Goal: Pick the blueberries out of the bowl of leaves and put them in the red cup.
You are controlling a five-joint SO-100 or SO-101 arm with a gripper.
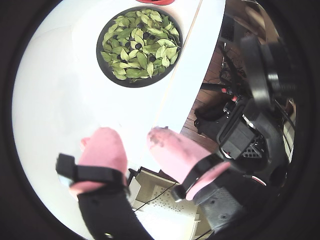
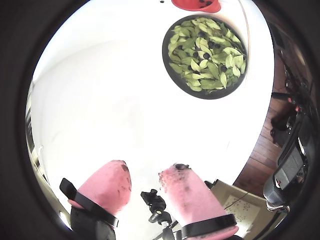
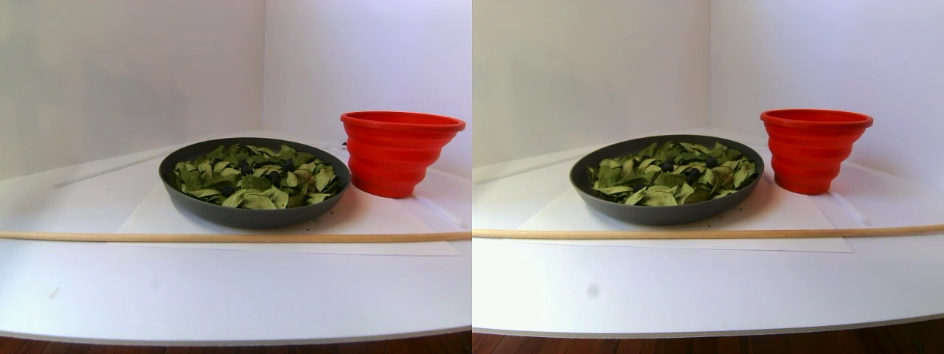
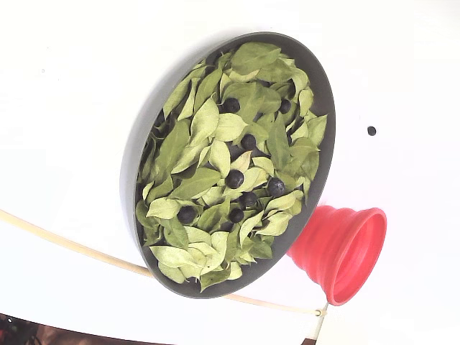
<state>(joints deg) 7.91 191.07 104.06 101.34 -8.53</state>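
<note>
The gripper hangs high above the white table with its two pink-padded fingers spread apart and nothing between them; in both wrist views it sits well back from the bowl, which lies far ahead near the top of the picture. Dark smudges on the pads suggest berry juice, though that is only a guess. As for progress, the work looks mostly undone: in the fixed view several blueberries are scattered through the middle of the bowl, some lying on top of the leaves, others half tucked beneath them. The leaves fill the dark grey bowl nearly to its rim. The red cup stands just beside the bowl, close to its rim but, as the stereo pair view shows, probably not touching it. In a wrist view a few dark spots show inside the cup's mouth, perhaps berries already dropped in, but they are too small to be sure; the fixed view shows only part of its inside, with no berry in sight. A thin wooden stick lies across the table in front of the bowl, and a tiny black dot marks the table beyond it.
</note>
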